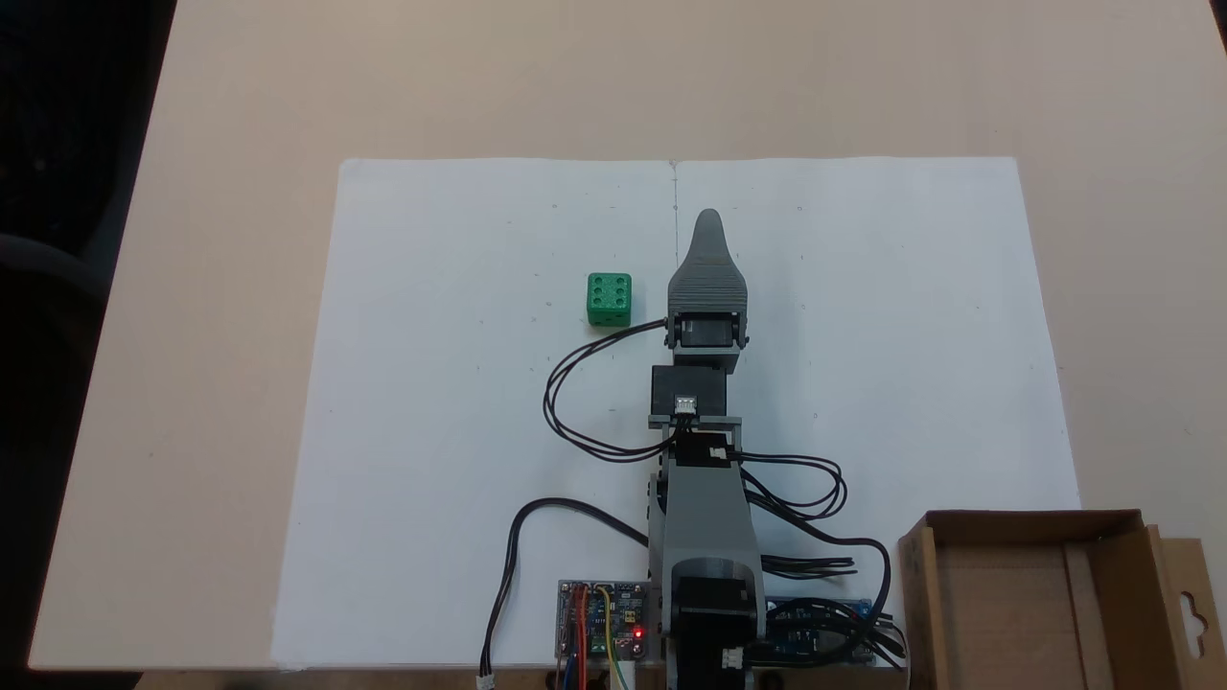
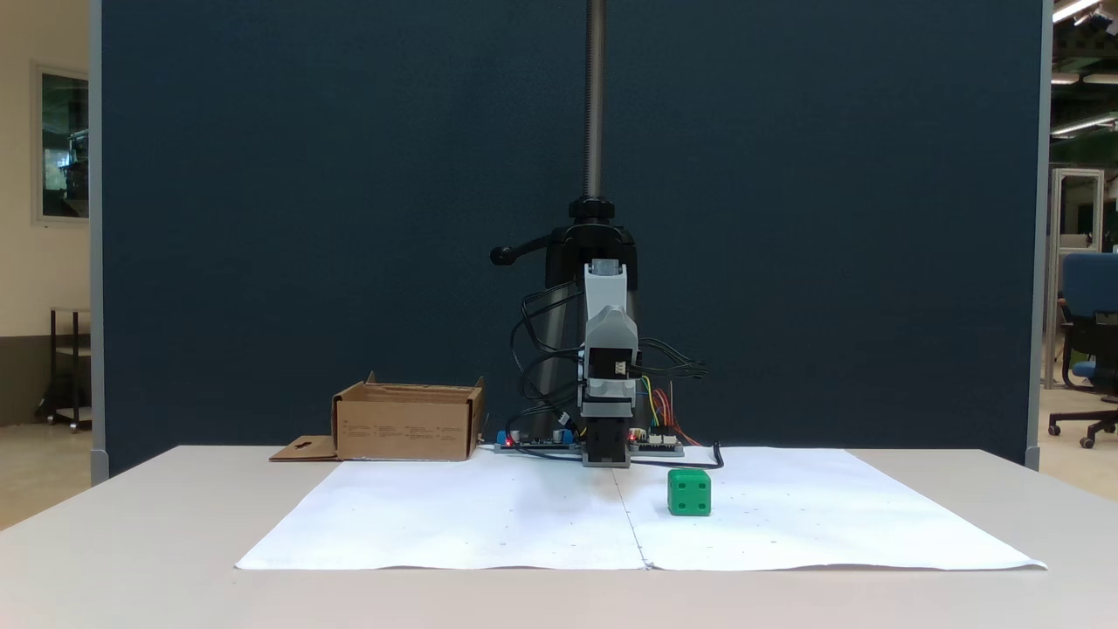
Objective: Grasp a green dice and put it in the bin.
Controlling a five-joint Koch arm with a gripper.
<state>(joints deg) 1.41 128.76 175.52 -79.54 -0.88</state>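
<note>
The green dice sits on white paper, six pips up in a fixed view; in the other fixed view the dice is right of the arm. The gripper points away from the base, its tip about a dice-width right of the dice and slightly beyond it. From the front, the gripper is held level well above the paper, facing the camera. Its jaws lie one behind the other, so their state is unreadable. The bin, a brown cardboard box, stands beside the arm's base; it holds nothing visible. From the front the bin is at the left.
White paper sheets cover the middle of the beige table. Circuit boards and looping black cables surround the arm's base. The bin's flap with a hang-hole lies flat. A camera pole rises behind the arm.
</note>
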